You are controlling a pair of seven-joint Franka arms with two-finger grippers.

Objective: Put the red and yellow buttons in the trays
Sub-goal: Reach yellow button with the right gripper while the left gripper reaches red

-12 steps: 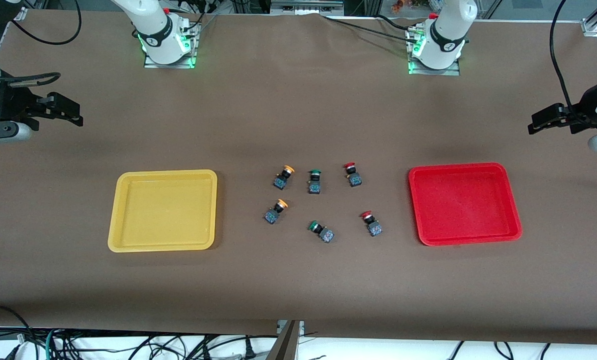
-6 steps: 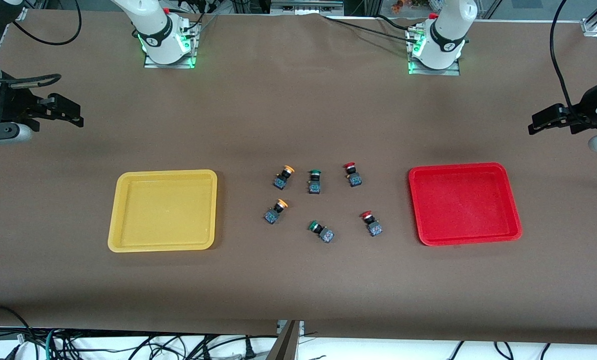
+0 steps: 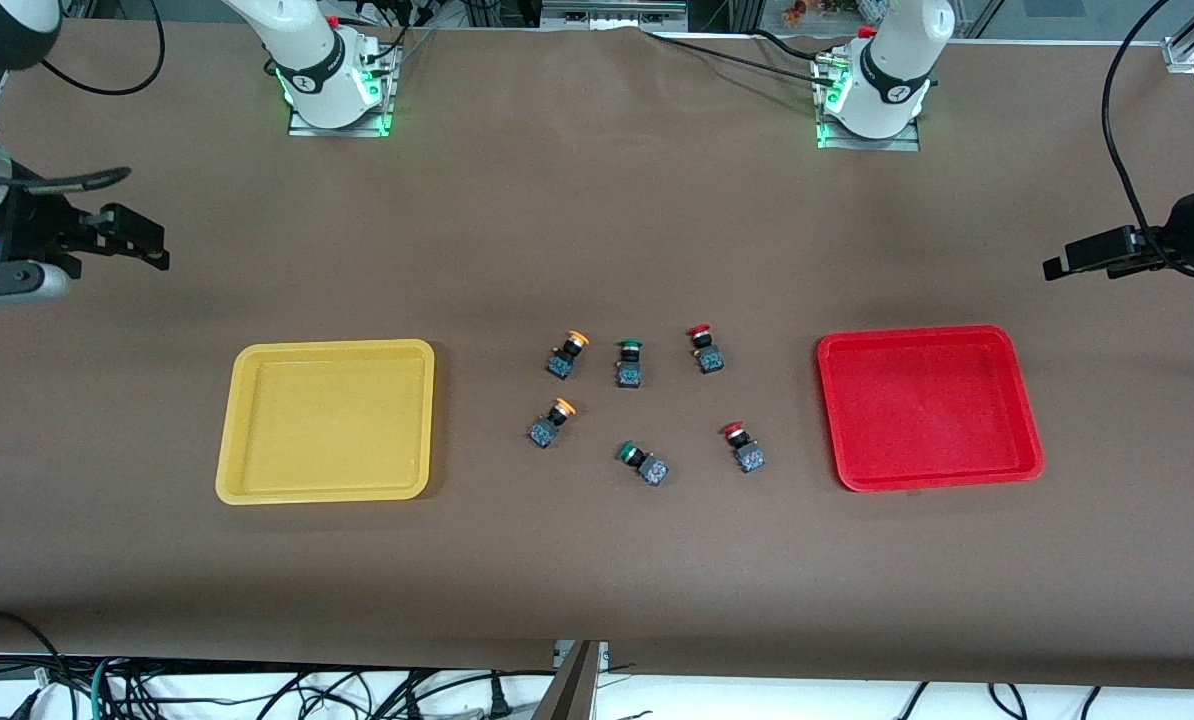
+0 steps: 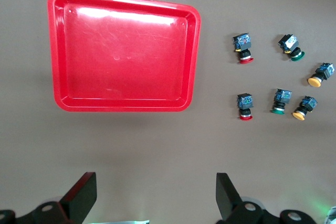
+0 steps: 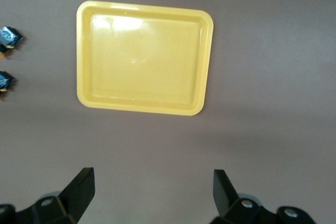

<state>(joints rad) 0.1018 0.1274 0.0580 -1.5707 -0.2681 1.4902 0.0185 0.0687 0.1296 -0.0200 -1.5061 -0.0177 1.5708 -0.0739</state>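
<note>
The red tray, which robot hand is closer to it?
The left one. The left end effector hangs over bare table beside the red tray, at the left arm's end. The right end effector is at the right arm's end, by the yellow tray.

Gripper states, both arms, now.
Left gripper: open, empty, above the table near the red tray.
Right gripper: open, empty, near the yellow tray.

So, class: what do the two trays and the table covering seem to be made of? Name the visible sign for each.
Red tray and yellow tray: probably moulded plastic, glossy, judging by bright glare streaks, rounded corners and raised rims. Table covering: matte brown, perhaps paper or fabric sheet; it shows no glare and ends in a sheet-like edge nearest the front camera.
</note>
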